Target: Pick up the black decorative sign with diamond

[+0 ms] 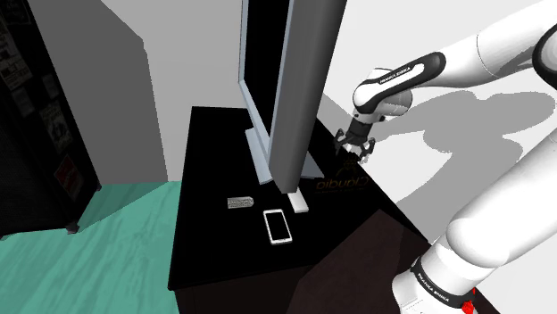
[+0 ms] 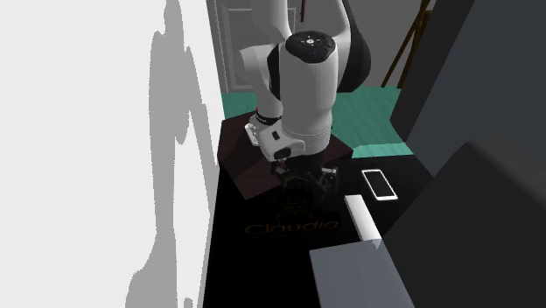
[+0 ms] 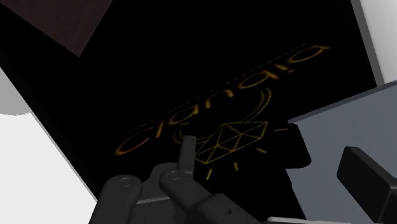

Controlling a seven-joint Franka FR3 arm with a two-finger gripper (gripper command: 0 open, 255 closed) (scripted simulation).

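Sign (image 1: 342, 185), black with a gold diamond and gold lettering, lies flat on the black table (image 1: 205, 259), right of centre in the shoulder view, beside the foot of the grey upright panel (image 1: 303, 89). Your end effector (image 2: 308, 184) hangs over its diamond end, fingers spread and clasping nothing; contact cannot be judged. White phone (image 1: 278, 226) lies apart, lower centre.

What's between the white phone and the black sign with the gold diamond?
A small white bar-shaped object sits between white phone and black sign, shoulder view.
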